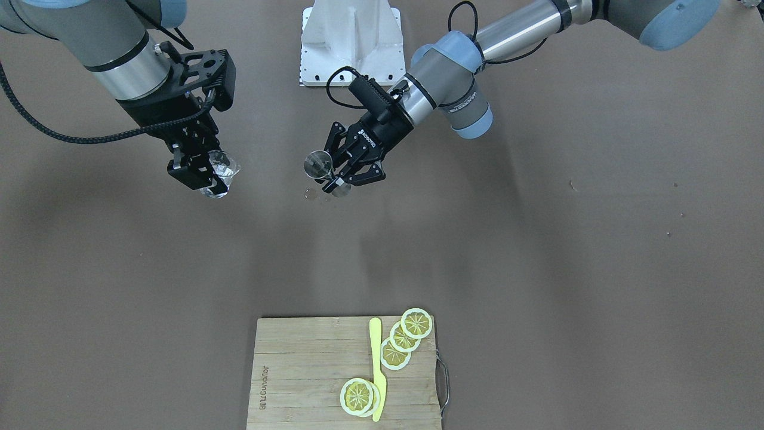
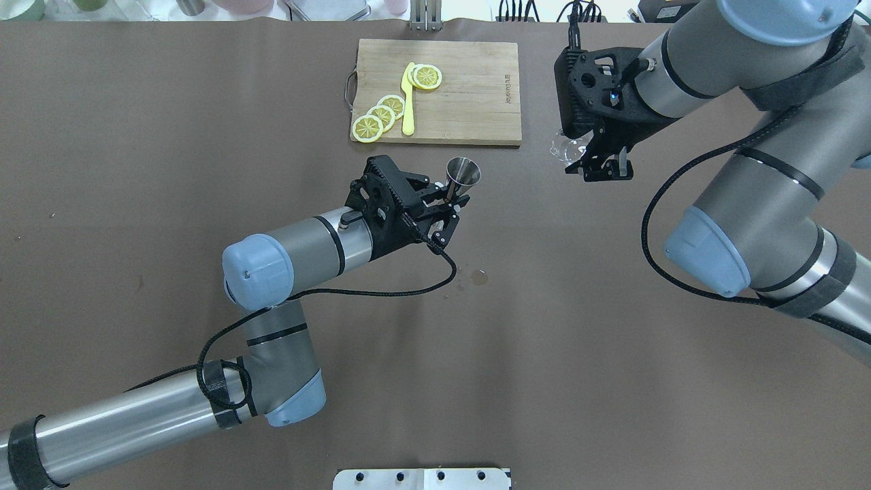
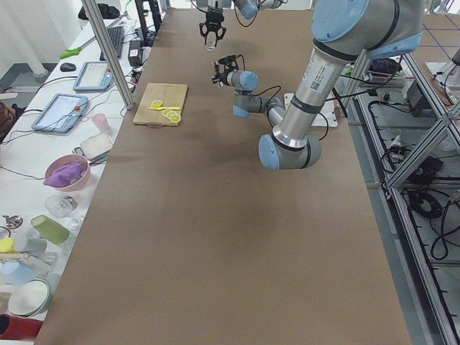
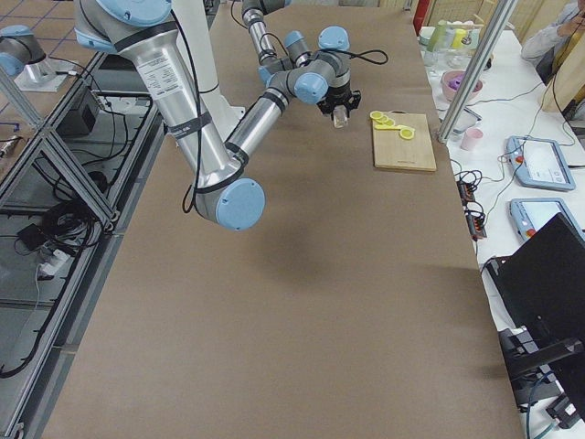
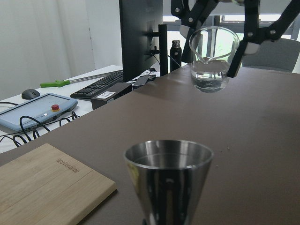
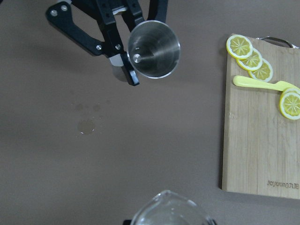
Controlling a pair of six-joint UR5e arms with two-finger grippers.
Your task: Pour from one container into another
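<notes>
My left gripper (image 2: 452, 202) is shut on the narrow waist of the grey steel jigger (image 2: 463, 171), holding it mouth up above the table's middle. In the front view that jigger (image 1: 317, 162) sits in the left gripper (image 1: 335, 181). My right gripper (image 2: 600, 165) is shut on the small clear glass cup (image 2: 565, 145), which is upright with a little clear liquid in it (image 5: 210, 70). The cup (image 1: 220, 172) hangs well apart from the jigger, on the robot's right. The right wrist view looks down into the jigger (image 6: 154, 48), with the cup's rim (image 6: 168, 211) at its bottom edge.
A bamboo cutting board (image 2: 476, 95) with several lemon slices (image 2: 380, 116) and a yellow knife (image 2: 408, 102) lies at the far edge. Wet drops (image 2: 476, 277) mark the brown table below the jigger. The white arm mount (image 1: 352, 42) stands at the robot's side.
</notes>
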